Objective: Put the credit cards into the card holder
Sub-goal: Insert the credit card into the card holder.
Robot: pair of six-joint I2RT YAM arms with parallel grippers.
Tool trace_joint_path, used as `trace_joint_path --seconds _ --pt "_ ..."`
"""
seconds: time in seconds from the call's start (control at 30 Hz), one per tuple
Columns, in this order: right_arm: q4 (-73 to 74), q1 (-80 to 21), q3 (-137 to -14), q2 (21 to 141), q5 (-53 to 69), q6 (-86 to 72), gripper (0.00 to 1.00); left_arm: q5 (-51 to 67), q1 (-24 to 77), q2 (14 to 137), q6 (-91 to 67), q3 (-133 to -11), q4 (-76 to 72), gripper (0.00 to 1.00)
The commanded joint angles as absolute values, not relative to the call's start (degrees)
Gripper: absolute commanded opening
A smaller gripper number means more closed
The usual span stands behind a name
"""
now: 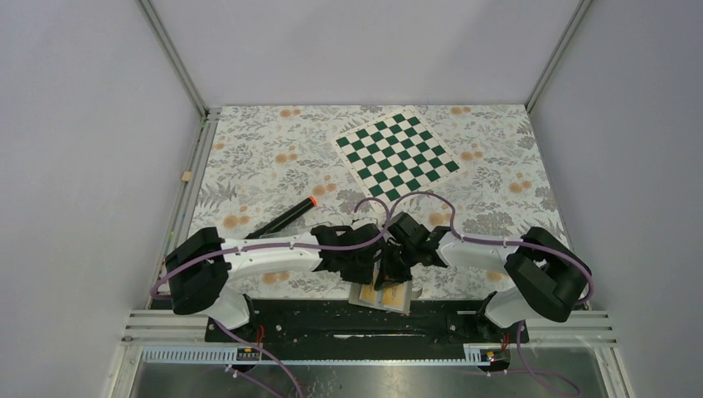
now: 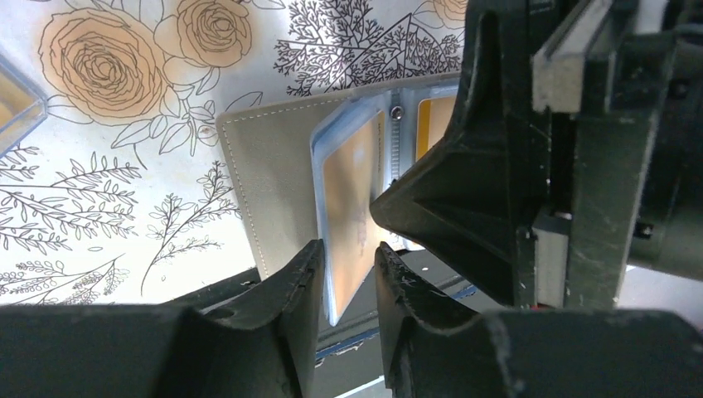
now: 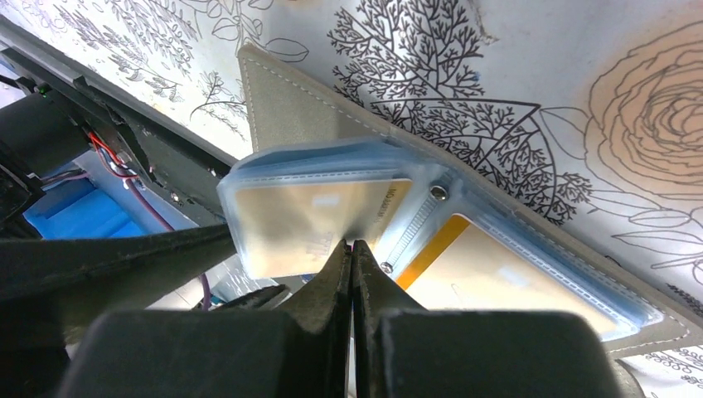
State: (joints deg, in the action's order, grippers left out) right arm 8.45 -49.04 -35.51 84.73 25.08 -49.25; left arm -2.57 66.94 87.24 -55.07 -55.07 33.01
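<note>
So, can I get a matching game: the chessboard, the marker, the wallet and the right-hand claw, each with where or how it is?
Things:
1. green-and-white checked chessboard mat
2. black marker pen with orange tip
3. grey folding card holder
4. right gripper

Place or state:
a. lying open at the near edge
b. fingers shut together
c. at the far side
d. slantwise, left of the middle

Pairs: 1-c, 2-d, 3-a, 4-b

- The card holder (image 3: 290, 108) has a matt grey, leather-like cover with stitched edges.
- Its pockets (image 3: 315, 215) are clear, glossy plastic that catches glare, with shiny metal rivets (image 3: 438, 192) at the spine.
- The credit cards (image 3: 497, 278) look like smooth orange-yellow plastic.
- The worktop (image 3: 514, 75) carries a matt floral print.
- The left tool (image 2: 348, 253) and right tool (image 3: 351, 249) are matt black plastic, slightly rough.
</note>
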Motion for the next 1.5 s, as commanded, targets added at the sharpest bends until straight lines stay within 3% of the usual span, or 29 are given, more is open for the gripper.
trace_joint_path --seconds 0.0,0.37,0.53,0.67,1.07,1.23,1.47 --pt "10.85 -49.54 -37.23 81.0 22.94 -47.71 0.02 -1.74 67.06 88.2 -53.84 -57.91 32.72 0.32" --pt "15.51 -46.64 -35.0 70.4 19.63 -47.43 0.41 0.43 67.06 86.52 -54.26 -57.16 28.94 0.35" --pt "15.55 -44.66 -34.29 66.56 19.79 -46.8 0.73 2.56 67.04 86.29 -53.76 -56.91 27.61 0.41" --pt "15.56 -44.62 -35.81 67.61 20.11 -46.43 0.83 3.13 67.06 85.13 -53.31 -55.91 26.28 0.42" --pt "14.76 -44.69 -40.03 76.16 22.9 -44.99 0.82 4.72 67.06 83.96 -52.92 -54.67 23.78 0.34" --pt "14.28 -44.73 -39.55 78.35 23.43 -44.82 0.69 5.01 67.06 84.0 -52.8 -54.55 23.44 0.33" --pt "15.04 -44.71 -38.77 78.18 23.06 -45.09 0.36 4.54 67.06 83.5 -52.83 -53.78 23.41 0.31"
